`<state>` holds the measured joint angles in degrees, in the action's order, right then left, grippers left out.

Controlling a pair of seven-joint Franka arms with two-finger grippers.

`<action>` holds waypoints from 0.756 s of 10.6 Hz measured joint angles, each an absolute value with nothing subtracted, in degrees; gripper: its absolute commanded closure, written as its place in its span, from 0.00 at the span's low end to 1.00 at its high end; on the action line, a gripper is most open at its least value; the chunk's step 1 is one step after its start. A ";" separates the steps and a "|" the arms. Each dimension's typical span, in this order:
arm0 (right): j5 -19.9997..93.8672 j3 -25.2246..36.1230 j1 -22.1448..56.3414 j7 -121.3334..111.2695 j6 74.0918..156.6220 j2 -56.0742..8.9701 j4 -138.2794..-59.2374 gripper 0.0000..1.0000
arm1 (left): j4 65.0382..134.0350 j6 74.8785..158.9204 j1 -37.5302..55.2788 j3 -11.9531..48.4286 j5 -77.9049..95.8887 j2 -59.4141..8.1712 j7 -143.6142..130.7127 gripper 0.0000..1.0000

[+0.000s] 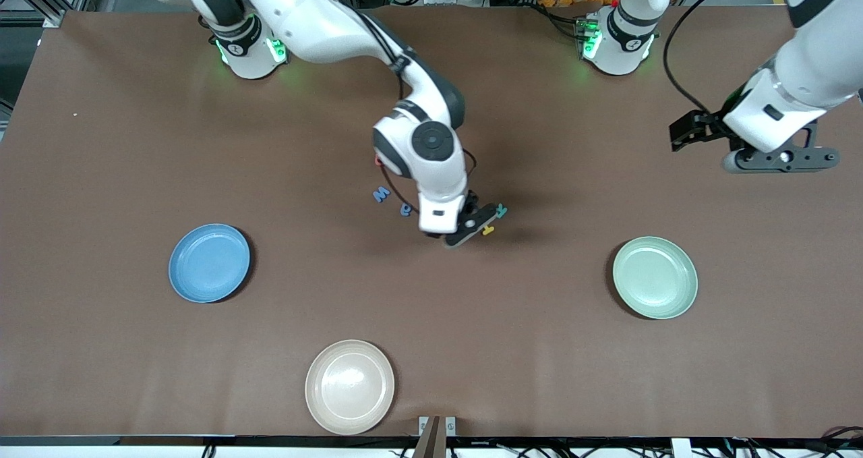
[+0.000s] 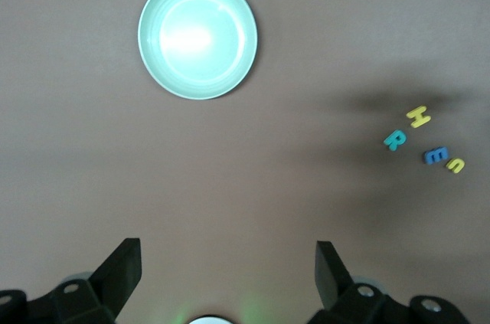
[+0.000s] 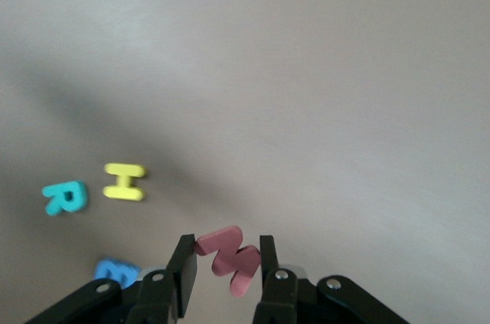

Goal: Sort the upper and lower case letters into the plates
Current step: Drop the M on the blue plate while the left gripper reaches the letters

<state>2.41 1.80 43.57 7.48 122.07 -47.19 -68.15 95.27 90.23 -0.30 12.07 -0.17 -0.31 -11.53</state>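
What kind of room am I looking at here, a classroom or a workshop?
Most likely a robotics lab. Two white robot arms are bolted at a brown table set with plates and toy letters; the right claw grips a red letter M, while metal framing and cables edge the table.

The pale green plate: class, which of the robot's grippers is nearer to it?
Left. The left gripper hangs open over bare table toward the left arm's end, close to the green plate. The right gripper is mid-table, shut on a red letter.
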 measured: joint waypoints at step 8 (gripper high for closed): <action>2.23 2.19 15.14 -2.11 117.79 -33.01 -86.36 1.00 | 96.52 105.44 8.72 18.74 -0.17 -13.91 -26.93 0.00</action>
<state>2.23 2.19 15.14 -2.11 117.79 -33.01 -86.36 96.52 105.44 8.72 18.74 -0.17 -13.91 -26.93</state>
